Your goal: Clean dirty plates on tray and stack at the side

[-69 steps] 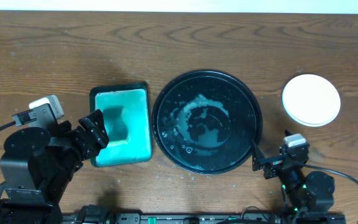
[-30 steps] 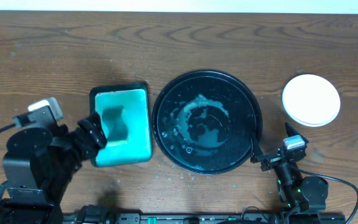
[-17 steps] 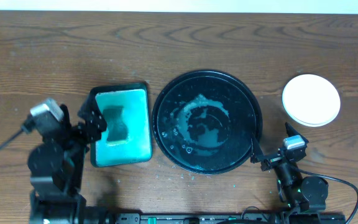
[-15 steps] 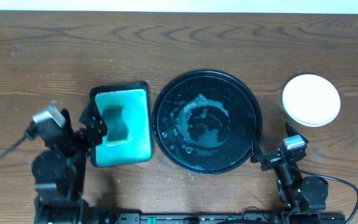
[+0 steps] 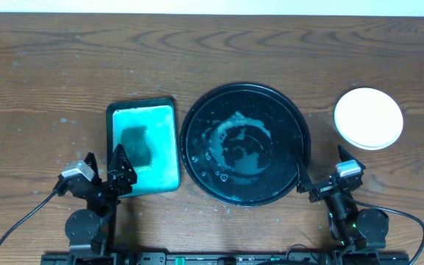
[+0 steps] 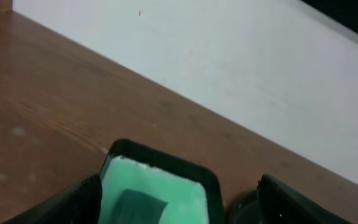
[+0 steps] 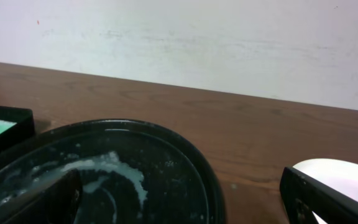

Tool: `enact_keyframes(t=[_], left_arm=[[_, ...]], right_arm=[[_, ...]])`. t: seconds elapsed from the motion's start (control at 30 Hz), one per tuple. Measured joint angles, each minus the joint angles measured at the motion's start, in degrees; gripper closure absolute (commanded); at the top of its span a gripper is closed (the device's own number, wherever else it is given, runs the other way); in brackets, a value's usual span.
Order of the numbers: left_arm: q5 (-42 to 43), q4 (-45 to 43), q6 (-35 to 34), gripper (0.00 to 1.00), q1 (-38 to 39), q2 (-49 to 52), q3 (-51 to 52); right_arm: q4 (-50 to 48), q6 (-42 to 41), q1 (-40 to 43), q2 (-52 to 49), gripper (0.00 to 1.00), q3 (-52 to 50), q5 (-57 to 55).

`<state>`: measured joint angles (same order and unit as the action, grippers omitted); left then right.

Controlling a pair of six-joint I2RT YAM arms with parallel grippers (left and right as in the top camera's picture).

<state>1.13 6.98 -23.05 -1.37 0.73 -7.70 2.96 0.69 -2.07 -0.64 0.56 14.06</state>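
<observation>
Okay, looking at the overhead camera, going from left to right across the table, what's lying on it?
teal sponge tray → round black tray, wet with pale smears → stack of white plates

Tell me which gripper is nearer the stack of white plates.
Right. The right gripper is close to the stack of white plates, beside the black tray; the left gripper is beyond that tray, at the teal sponge tray.
</observation>
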Motion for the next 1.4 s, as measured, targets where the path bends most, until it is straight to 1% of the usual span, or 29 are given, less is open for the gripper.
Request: enact_keyframes(t=[0.17,0.33,1.4], left_arm=[[0.0,-1.0,0.6,0.20,0.0,-0.1,1.3],[0.1,-3.9,0.7,0.20,0.0,0.0,5.8],[0.0,-4.1,0.7,0.20,0.0,-0.1,5.8]], right_arm=[[0.0,0.0,0.0,0.0,0.01,0.0,0.0],[0.1,0.0,0.0,0.0,0.01,0.0,0.0],[0.0,0.0,0.0,0.0,0.01,0.0,0.0]])
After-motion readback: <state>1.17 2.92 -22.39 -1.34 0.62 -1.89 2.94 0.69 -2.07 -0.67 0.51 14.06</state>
